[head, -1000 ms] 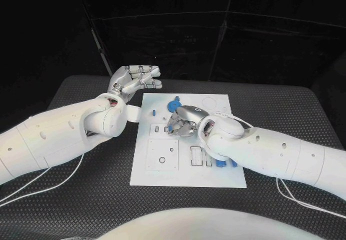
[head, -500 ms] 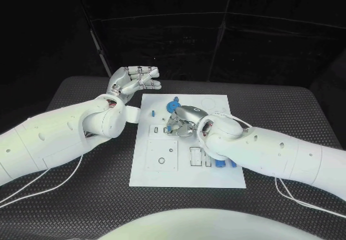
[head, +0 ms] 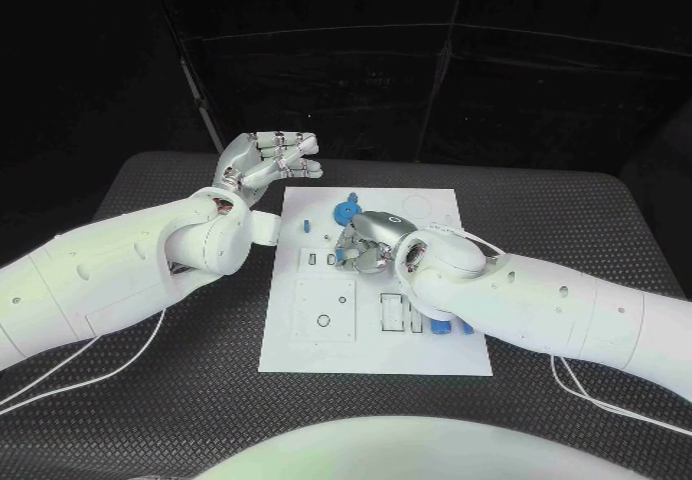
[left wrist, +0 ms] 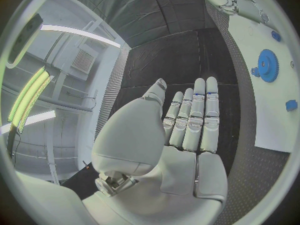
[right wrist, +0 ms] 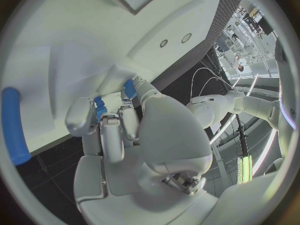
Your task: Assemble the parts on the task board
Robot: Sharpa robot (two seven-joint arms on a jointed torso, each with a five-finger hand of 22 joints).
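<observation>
R hand (head: 364, 243) pinches small blue part (right wrist: 99, 104) over task board (head: 433, 352) ctr; L hand (head: 267, 157) empty, fingers apart, off board's far-left corner.

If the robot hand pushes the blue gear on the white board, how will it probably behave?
The blue gear looks like stiff, light plastic, so it should keep its shape. It lies flat on the task board, so tipping seems unlikely. On that smooth white surface it may slide, or perhaps turn; whether it sits on a peg is unclear.

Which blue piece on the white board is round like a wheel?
The blue toothed gear near the board's far edge; it also shows at. The other blue pieces are small blocks or bars.
</observation>
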